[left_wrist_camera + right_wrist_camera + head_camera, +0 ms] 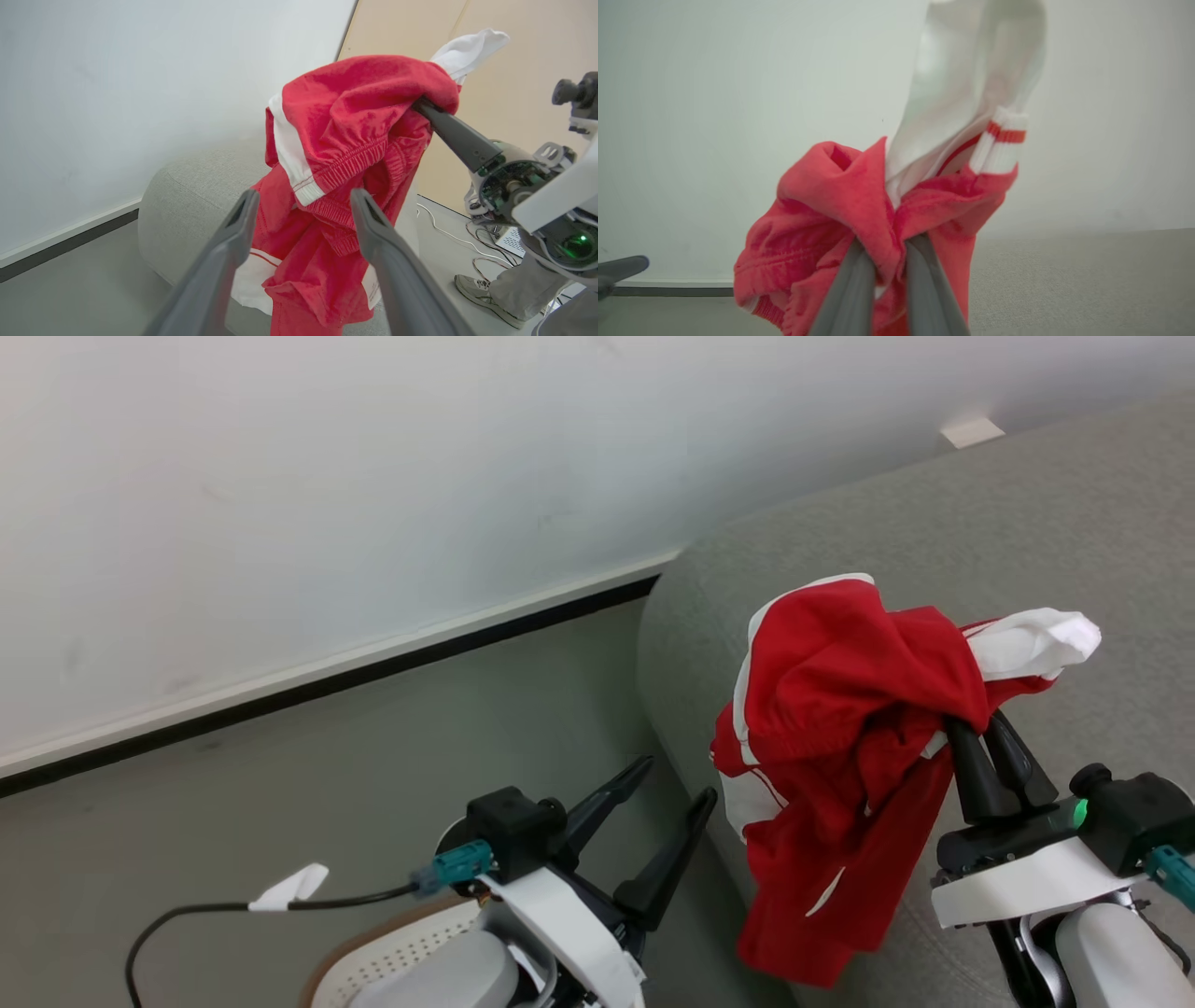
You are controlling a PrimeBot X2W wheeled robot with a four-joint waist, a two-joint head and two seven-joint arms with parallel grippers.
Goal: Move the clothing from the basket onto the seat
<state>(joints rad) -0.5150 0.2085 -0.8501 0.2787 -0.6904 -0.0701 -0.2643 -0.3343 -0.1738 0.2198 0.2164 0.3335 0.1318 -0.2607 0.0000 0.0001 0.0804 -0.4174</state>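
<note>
The red clothing (840,728) with white stripes hangs bunched in the air over the grey seat's (1074,551) rounded left end, held by my right gripper (980,728), which is shut on its folds. In the right wrist view the clothing (850,210) is pinched between the two fingers, a white panel sticking up. My left gripper (677,784) stands open over the floor, left of the hanging fabric, nothing between its fingers. In the left wrist view the clothing (345,140) dangles just beyond the open fingertips (243,205). A corner of the cream basket (392,952) with its tan rim peeks out under my left arm.
A white wall with a dark skirting strip (327,677) runs behind the grey floor. A black cable with a white tag (289,889) lies by my left arm. In the left wrist view a person's shoe (486,298) and loose cables (448,233) are beyond the seat.
</note>
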